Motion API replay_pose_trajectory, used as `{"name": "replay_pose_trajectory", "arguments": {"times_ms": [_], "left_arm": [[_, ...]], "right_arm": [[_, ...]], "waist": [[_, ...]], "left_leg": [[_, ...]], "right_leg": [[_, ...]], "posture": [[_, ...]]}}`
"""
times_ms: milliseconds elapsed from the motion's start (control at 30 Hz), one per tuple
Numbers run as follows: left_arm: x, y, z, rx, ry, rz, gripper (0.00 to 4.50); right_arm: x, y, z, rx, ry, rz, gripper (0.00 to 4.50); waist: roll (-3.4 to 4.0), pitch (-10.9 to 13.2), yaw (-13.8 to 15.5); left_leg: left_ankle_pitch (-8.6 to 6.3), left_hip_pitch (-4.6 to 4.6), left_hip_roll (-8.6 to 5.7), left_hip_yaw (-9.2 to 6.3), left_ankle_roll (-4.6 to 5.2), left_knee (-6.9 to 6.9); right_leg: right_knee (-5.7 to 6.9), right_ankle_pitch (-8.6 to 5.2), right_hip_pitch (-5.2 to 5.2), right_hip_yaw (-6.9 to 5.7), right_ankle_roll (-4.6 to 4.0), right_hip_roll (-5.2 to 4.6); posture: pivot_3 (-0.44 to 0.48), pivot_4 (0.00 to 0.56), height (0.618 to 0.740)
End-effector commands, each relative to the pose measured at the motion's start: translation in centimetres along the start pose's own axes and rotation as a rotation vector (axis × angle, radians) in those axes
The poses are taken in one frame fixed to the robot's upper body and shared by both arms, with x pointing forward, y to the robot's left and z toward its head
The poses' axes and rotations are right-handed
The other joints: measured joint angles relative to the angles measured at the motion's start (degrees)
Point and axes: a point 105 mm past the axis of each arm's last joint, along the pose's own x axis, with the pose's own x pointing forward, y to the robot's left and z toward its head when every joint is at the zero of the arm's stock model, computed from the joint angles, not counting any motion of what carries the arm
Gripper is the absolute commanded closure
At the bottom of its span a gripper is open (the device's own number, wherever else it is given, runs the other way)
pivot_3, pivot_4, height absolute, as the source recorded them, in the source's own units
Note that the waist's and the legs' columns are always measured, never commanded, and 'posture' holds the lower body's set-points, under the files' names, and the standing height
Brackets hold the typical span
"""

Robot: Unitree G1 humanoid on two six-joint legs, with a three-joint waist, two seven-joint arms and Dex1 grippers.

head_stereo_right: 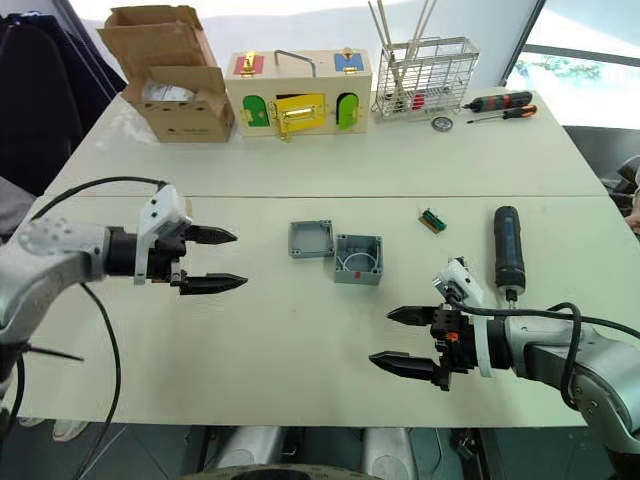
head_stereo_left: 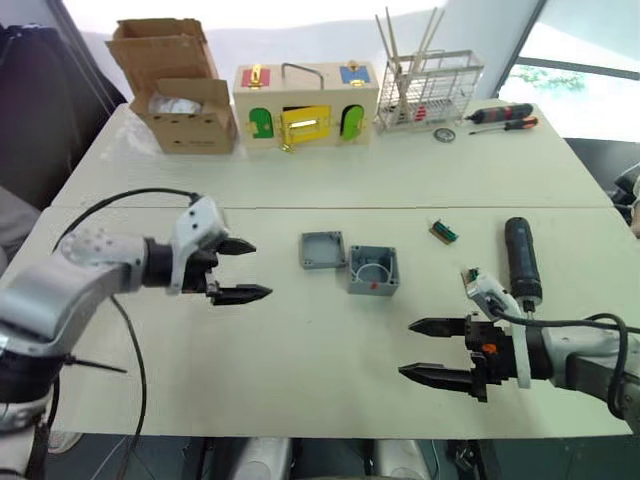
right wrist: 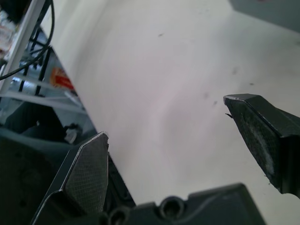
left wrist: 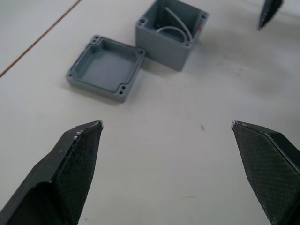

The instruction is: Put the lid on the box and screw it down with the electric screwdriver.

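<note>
The flat grey lid [head_stereo_left: 323, 249] lies rim-up on the table's middle, touching the deeper grey box [head_stereo_left: 374, 269], which stands open with a red mark on its front side. In the left wrist view the lid [left wrist: 106, 68] and box [left wrist: 171, 32] lie ahead of the fingers. The black electric screwdriver [head_stereo_left: 521, 260] lies flat to the right, bit toward the near edge. My left gripper [head_stereo_left: 243, 270] is open, hovering left of the lid. My right gripper [head_stereo_left: 430, 350] is open near the front edge, just left of the screwdriver's tip, holding nothing.
Along the far edge stand a cardboard box [head_stereo_left: 180, 85], a wooden box with coloured doors [head_stereo_left: 305, 103] and a wire rack [head_stereo_left: 428, 95]. Two slim hand screwdrivers [head_stereo_left: 504, 117] lie at the far right. A small green part [head_stereo_left: 444, 232] lies between box and electric screwdriver.
</note>
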Motion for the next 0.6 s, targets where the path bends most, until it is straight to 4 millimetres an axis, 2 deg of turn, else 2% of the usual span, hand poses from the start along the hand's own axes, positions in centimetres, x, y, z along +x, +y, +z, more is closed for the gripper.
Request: {"name": "replay_pose_trajectory", "arguments": {"times_ms": [33, 100, 200, 333, 600], "left_arm": [[3.5, -0.7, 3.2, 0.192, 0.018, -0.179, 0.00], [5.7, -1.4, 4.2, 0.260, 0.026, -0.265, 0.00], [9.2, -2.0, 4.6, 0.320, 0.019, -0.344, 0.00], [12.4, -1.8, 3.5, 0.370, 0.088, -0.387, 0.00], [14.4, -1.3, 2.8, 0.423, 0.163, -0.429, 0.00]], "right_arm": [[0.0, -0.3, 1.4, -0.101, -0.033, -0.078, 0.01], [0.3, -0.5, 1.5, -0.115, -0.043, -0.113, 0.01], [0.8, 0.0, 1.6, -0.085, -0.094, -0.114, 0.01], [0.7, -0.1, 0.9, -0.076, -0.103, -0.187, 0.01], [-0.9, 0.5, 0.6, -0.077, -0.141, -0.310, 0.01]], "waist": [[-0.03, 0.01, 0.29], [-0.05, 0.01, 0.17], [-0.05, 0.02, -0.30], [-0.07, 0.05, -0.57], [-0.08, 0.06, -0.25]], "left_leg": [[0.01, -0.02, -0.01, -0.02, 0.00, 0.03], [0.01, -0.01, -0.09, -0.09, 0.01, 0.14], [0.01, 0.00, -0.12, -0.01, 0.03, 0.13], [0.03, -0.06, -0.09, -0.03, 0.02, 0.08], [0.02, -0.05, -0.09, -0.05, 0.04, 0.14]], "right_leg": [[0.00, 0.00, 0.02, -0.01, 0.00, -0.01], [-0.01, 0.00, 0.13, -0.04, 0.00, -0.04], [0.00, 0.01, 0.09, 0.07, 0.02, -0.05], [0.09, 0.00, -0.06, 0.05, 0.03, -0.01], [0.09, 0.00, 0.01, 0.04, 0.04, -0.02]], "posture": [[0.000, 0.150, 0.734], [0.000, 0.150, 0.734], [0.000, 0.150, 0.734], [0.000, 0.150, 0.734], [0.000, 0.150, 0.734]]}}
